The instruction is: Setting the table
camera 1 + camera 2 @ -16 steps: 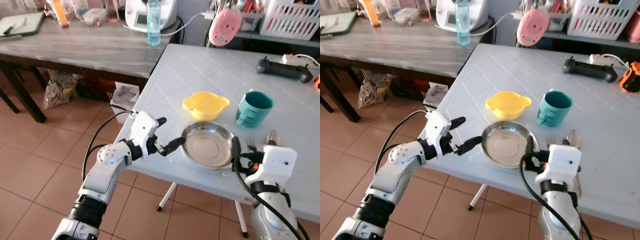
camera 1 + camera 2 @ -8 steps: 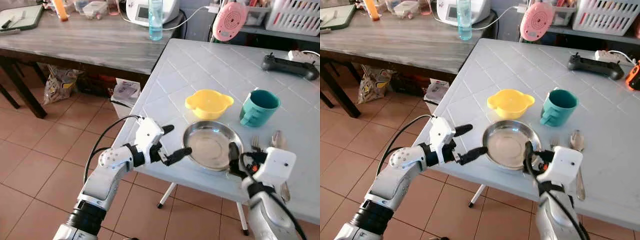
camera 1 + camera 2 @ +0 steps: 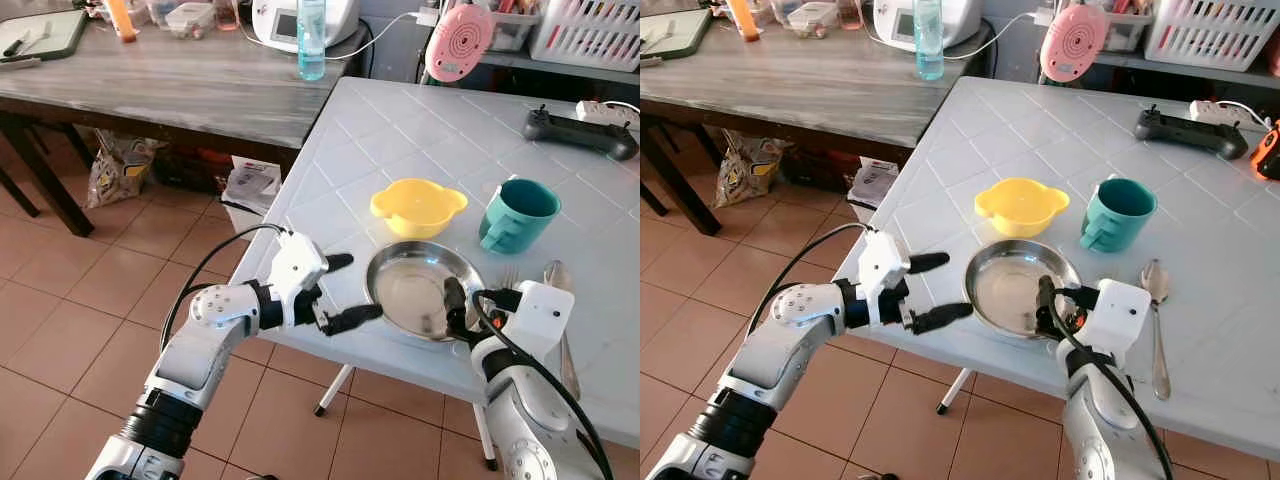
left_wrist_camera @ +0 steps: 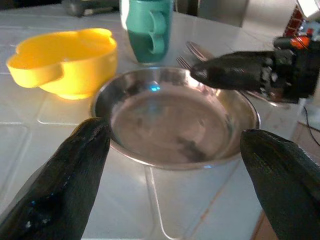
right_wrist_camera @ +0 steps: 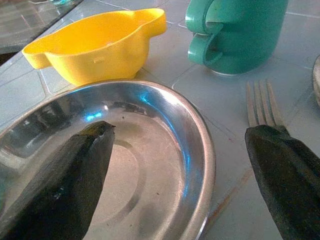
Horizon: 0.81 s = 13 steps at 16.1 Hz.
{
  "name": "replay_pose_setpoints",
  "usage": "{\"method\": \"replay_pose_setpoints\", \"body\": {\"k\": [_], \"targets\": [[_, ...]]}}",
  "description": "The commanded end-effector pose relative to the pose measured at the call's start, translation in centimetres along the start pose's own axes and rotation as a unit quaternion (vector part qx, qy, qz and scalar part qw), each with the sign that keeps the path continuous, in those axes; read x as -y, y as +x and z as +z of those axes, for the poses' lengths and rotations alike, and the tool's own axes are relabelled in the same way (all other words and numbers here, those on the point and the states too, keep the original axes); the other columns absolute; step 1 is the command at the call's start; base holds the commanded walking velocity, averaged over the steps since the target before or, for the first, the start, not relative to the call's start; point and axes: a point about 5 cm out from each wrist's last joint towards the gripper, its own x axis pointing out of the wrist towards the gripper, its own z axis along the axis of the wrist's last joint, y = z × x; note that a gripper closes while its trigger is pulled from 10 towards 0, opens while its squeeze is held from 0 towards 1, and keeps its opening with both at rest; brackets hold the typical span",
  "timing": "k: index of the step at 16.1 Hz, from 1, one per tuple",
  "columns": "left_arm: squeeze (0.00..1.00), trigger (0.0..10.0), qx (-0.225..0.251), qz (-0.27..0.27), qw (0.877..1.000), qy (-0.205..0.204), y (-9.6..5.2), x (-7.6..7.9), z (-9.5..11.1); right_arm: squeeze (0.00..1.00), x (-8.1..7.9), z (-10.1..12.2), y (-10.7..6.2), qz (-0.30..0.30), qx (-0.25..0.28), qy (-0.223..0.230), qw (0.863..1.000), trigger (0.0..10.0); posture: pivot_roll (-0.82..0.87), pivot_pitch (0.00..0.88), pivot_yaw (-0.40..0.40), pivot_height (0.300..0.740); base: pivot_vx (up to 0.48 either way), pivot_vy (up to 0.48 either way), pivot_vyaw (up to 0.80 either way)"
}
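Metal plate (image 3: 424,291) near bench (image 3: 420,140) front edge, just before yellow bowl (image 3: 417,207); right gripper (image 3: 455,308) fingers apart astride its rim, probably for a grip; left gripper (image 3: 345,290) fingers apart just beside it.

No legible txt or labels.

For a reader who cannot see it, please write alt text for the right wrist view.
The open right claw straddles the near rim of a steel plate on a white tiled table, one black finger over the plate's inside, the other outside it. Behind stand a yellow bowl and a teal mug; a fork lies beside the plate.
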Motion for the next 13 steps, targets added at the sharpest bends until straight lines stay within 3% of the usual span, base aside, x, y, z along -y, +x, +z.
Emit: {"method": "replay_pose_setpoints", "body": {"k": [1, 12, 13], "targets": [[0.00, 10.0, -0.004, -0.017, 1.000, 0.010, 0.0, 0.4, 0.2, 0.00, 0.1, -0.3, 0.2, -0.013, -0.011, 0.023, 1.000, 10.0, 0.06, 0.125, 0.007, 0.740, 0.000, 0.000, 0.00], [0.00, 10.0, -0.005, -0.046, 0.999, -0.001, 0.6, 1.3, 0.2, 0.00, -1.0, -1.2, 1.4, -0.026, -0.070, 0.029, 0.997, 10.0, 0.06, 0.125, 0.002, 0.740, 0.000, 0.000, 0.00], [0.00, 10.0, -0.004, -0.048, 0.999, -0.002, 0.7, 1.4, 0.3, 0.00, -1.2, -1.1, 1.5, -0.023, -0.071, 0.030, 0.997, 7.7, 0.06, 0.124, 0.001, 0.740, 0.000, 0.000, 0.00]]}}
